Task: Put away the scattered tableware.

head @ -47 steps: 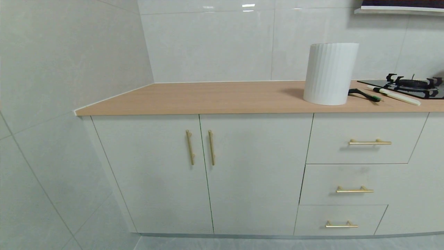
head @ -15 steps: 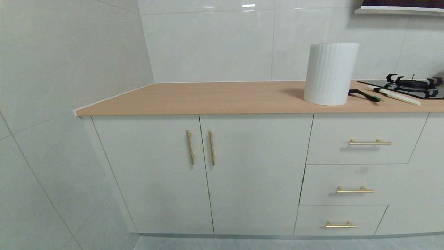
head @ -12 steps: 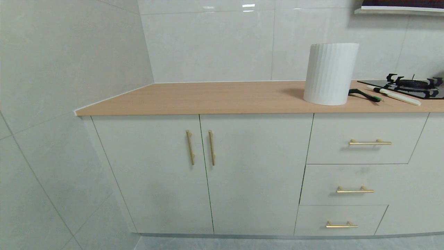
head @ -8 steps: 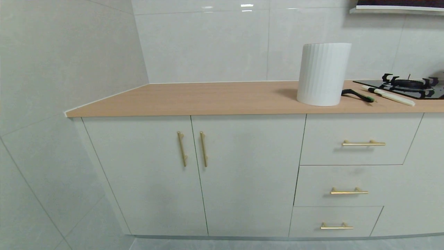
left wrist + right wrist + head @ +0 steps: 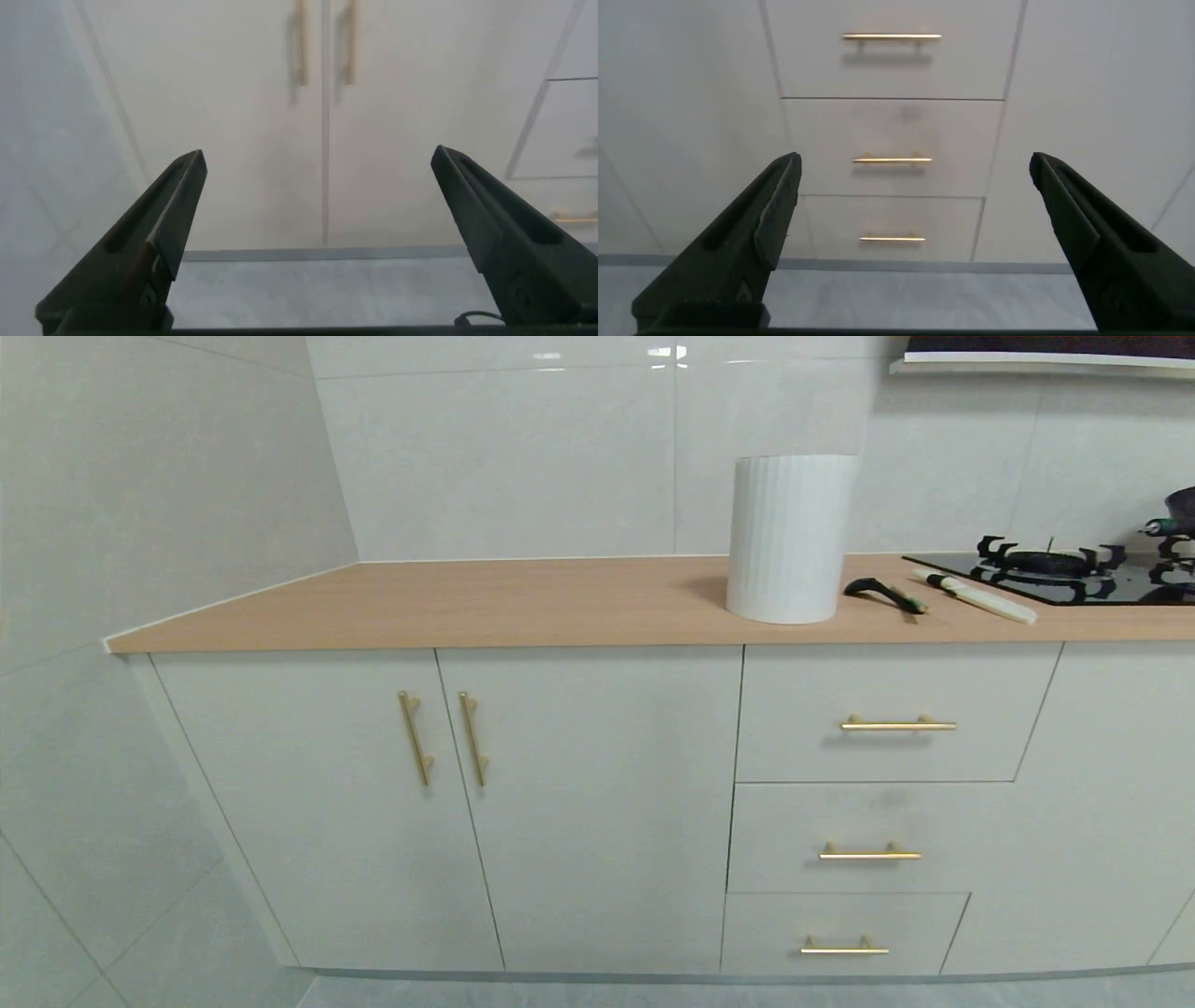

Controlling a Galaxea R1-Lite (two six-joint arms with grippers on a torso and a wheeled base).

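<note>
Two stray pieces of tableware, a black-handled utensil (image 5: 882,592) with a green tip and a cream-coloured utensil (image 5: 976,596), lie side by side but apart on the wooden countertop (image 5: 467,602), directly above the stack of drawers (image 5: 892,131) that the right gripper (image 5: 915,163) faces. That gripper is spread wide and holds nothing; the drawers' gold bar handles (image 5: 892,160) line up ahead, between its fingers. A white ribbed canister (image 5: 791,537) stands upright just beside the black-handled utensil, on the side toward the left gripper (image 5: 318,161). The cream-coloured utensil's far end rests at the edge of a gas hob (image 5: 1046,569). The left gripper, likewise spread wide and empty-handed, faces the closed cabinet doors (image 5: 234,140), whose paired door pulls (image 5: 301,42) sit ahead between its fingers, above a grey floor (image 5: 318,289).
</note>
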